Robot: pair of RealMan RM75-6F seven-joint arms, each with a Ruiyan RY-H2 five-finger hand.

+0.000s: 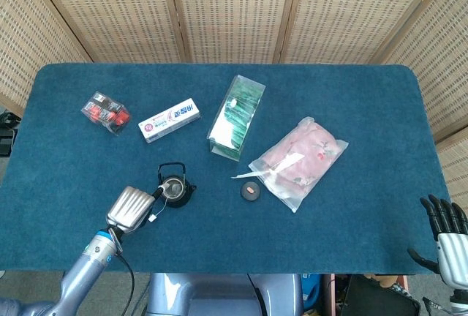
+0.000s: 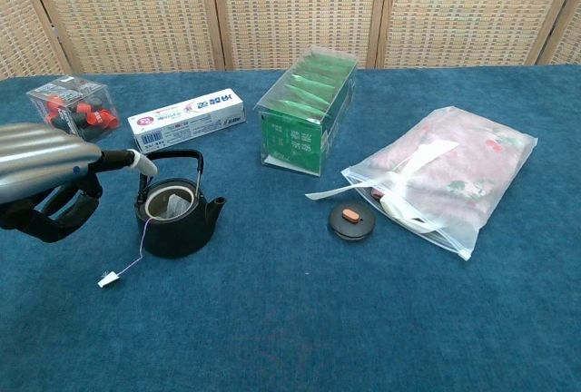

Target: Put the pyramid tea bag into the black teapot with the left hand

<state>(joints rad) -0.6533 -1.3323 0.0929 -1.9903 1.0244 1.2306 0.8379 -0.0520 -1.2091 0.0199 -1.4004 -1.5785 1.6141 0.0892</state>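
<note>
Teapot (image 2: 174, 224), black and lidless, stands on the blue worktop (image 1: 351, 228) near its front left part, handle upright. The pyramid tea bag (image 2: 173, 203) sits inside the pot's open mouth; its string runs over the rim and down the front, ending in a small white tag (image 2: 109, 279) lying on the cloth. The left robot hand (image 2: 50, 179) hangs just left of the pot, silver back turned up, dark fingers curled under, and one extended fingertip (image 2: 138, 162) reaching over the pot's rim beside the handle. Whether that fingertip touches the string I cannot tell; nothing visibly sits in the hand's grasp. In the head view the left forearm rises from the front edge toward the pot. The right robot hand (image 1: 444, 237) rests off the worktop's front right corner, fingers pointing forward and apart, holding nothing. The round lid (image 2: 351, 220) lies right of the pot, beside a clear bag of pink cloth (image 2: 454, 179). Behind are a green tea box (image 2: 307, 112), a toothpaste carton (image 2: 189, 119) and a small clear box (image 2: 73, 106).
</note>
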